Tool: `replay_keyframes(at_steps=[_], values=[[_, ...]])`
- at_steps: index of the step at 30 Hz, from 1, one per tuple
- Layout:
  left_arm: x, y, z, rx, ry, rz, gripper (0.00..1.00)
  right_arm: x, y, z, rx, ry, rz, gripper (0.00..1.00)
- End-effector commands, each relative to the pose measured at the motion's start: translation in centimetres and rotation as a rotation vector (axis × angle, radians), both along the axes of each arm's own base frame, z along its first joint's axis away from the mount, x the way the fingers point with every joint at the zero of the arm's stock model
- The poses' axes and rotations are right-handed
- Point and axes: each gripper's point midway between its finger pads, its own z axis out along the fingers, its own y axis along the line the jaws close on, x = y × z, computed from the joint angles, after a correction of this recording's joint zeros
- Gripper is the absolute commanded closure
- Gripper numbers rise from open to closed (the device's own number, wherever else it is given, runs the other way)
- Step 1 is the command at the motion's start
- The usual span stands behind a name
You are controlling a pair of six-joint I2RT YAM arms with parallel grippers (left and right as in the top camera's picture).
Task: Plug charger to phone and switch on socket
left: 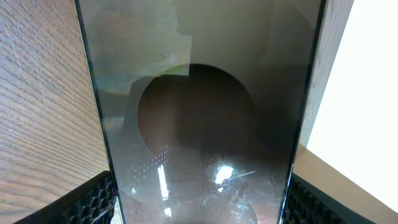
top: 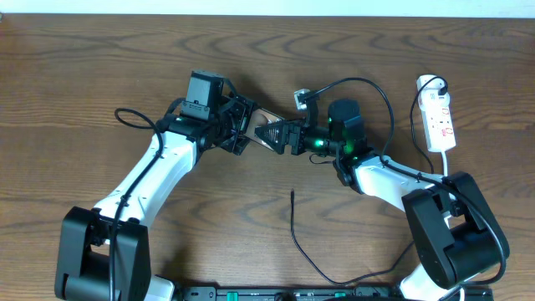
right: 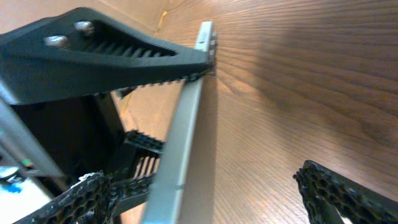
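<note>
Left fingers are clamping the phone by its two long edges. Right fingers are standing spread wide, with the phone's thin metal edge lying between them and the far finger well clear of it.

The phone is sitting tilted between the two arms, near the middle of the bench. I cannot tell whether its lower edge is touching the wood. The charger cable is lying loose on the bench, its tip pointing up toward the phone but apart from it. The power strip is lying at the right side, well apart.

Judged step: the phone is being handed from the left arm to the right, and nothing is plugged yet.

- The right grasp should be holding square and firm, leaving the port end uncovered.
- The left arm, once free, looks the one to fetch the plug.
- The thin cable will be buckling unless it is grasped just behind the tip.
- The tip needs lining up with the port axis before any push, with the right arm bracing.
- Which end carries the port is not resolvable.

Views:
- Only the overhead is showing the cable, the strip and the overall layout.
- The left wrist is showing the glass face and the grip on both edges, but no cable.
- The right wrist is showing the phone edge-on, with a black ribbed finger, probably the left arm's, pressing near its corner.
</note>
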Motion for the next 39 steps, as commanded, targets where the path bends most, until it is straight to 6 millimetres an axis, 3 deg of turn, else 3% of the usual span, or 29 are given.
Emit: replay_keyframes(at_steps=[1, 9, 20, 39], values=[[0.2, -0.1, 1.3, -0.01, -0.029, 0.013, 0.93, 0.2, 0.3, -0.3, -0.017, -0.006, -0.018, 0.09], [-0.1, -0.9, 1.3, -0.013, -0.028, -0.003, 0.93, 0.4, 0.3, -0.4, -0.023, -0.009, -0.032, 0.2], [-0.3, -1.2, 1.3, -0.013, -0.027, -0.013, 0.92, 0.5, 0.3, -0.4, -0.028, -0.012, -0.041, 0.25], [-0.7, -2.1, 1.4, -0.014, -0.031, -0.035, 0.93, 0.6, 0.4, -0.5, -0.034, -0.014, -0.05, 0.69]])
